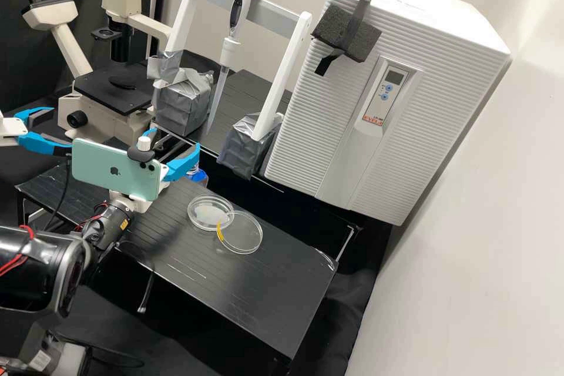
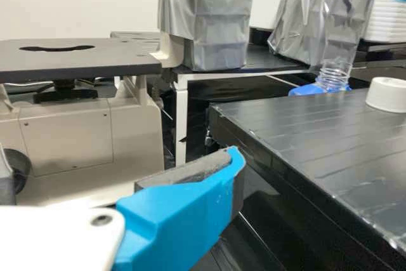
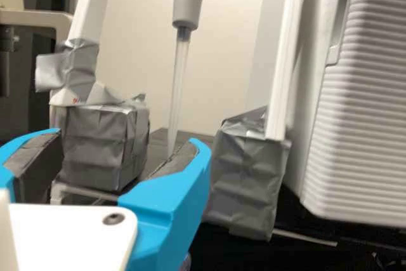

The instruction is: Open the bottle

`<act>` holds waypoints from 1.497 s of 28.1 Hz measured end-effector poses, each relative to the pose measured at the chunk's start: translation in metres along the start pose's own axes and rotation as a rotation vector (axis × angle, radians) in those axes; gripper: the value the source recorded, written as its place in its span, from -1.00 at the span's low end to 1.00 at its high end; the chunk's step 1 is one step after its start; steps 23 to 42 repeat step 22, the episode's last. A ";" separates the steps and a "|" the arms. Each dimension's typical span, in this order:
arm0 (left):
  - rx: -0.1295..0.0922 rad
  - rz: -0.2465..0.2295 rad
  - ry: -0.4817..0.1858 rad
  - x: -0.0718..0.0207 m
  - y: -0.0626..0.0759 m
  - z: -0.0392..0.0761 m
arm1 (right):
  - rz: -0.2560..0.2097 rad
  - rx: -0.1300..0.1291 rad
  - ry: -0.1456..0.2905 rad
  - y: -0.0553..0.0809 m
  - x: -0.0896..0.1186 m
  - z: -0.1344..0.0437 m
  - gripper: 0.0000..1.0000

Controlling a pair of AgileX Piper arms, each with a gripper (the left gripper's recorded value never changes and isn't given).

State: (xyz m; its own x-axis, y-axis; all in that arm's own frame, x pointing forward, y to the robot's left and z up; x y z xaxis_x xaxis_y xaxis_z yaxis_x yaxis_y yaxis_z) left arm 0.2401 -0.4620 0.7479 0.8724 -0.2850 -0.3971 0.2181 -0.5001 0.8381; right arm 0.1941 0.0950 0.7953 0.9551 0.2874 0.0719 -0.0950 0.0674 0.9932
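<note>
A plain off-white wall [image 1: 470,235] closes the room on the right and runs on behind the bench, and a black drape [image 1: 17,53] hangs at the back left. A low black ribbed metal platform [image 1: 247,288] stands in front. Behind it are a tall white ribbed box-shaped appliance [image 1: 329,129], a white frame stand [image 1: 282,59] on grey-taped blocks and a beige microscope [image 1: 100,106].
</note>
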 end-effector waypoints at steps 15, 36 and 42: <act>0.192 0.056 0.060 0.0017 0.005 0.008 | -0.015 -0.008 -0.012 -0.005 0.000 0.003 1.00; 0.210 0.060 0.065 0.0014 0.006 0.008 | -0.015 -0.008 -0.012 -0.005 0.000 0.003 1.00; 0.210 0.060 0.065 0.0014 0.006 0.008 | -0.015 -0.008 -0.012 -0.005 0.000 0.003 1.00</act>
